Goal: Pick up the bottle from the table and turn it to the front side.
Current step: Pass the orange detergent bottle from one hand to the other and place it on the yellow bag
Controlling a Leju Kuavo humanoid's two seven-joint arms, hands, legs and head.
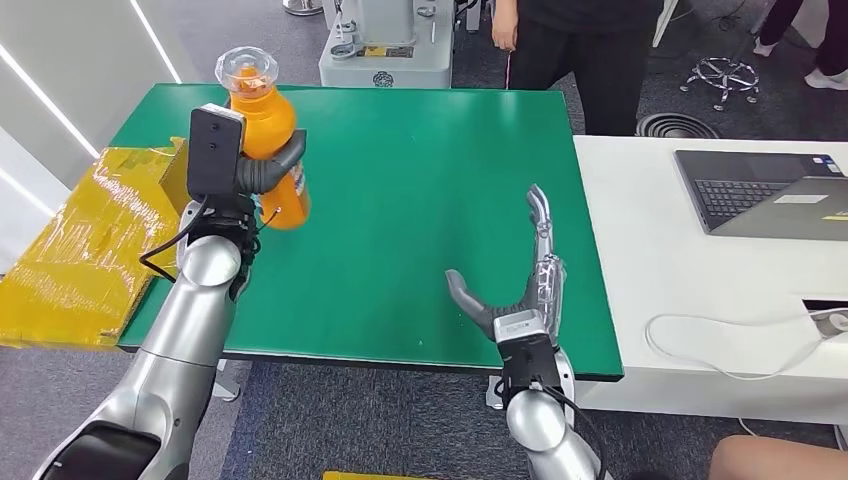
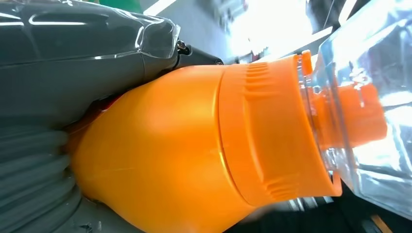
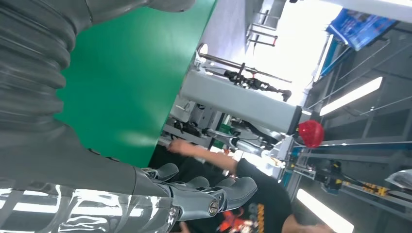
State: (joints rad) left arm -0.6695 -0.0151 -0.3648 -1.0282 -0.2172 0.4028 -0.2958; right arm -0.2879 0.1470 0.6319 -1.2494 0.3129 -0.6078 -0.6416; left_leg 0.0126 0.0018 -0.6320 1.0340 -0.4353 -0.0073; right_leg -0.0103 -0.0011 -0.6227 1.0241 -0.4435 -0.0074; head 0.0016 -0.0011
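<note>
Aloft, bottle (image 1: 265, 135) in left robot hand (image 1: 262, 172)

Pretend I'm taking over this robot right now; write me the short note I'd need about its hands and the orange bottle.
Left hand: holds the orange bottle around its body, lifted off the green table, roughly upright with its clear cap on top.
Right hand: holds nothing, fingers apart, over the table's near right part.
Done: the bottle is picked up.
Left: turning it to its front side; I cannot tell from these views which way it faces now.
A person stands beyond the table's far edge.
</note>
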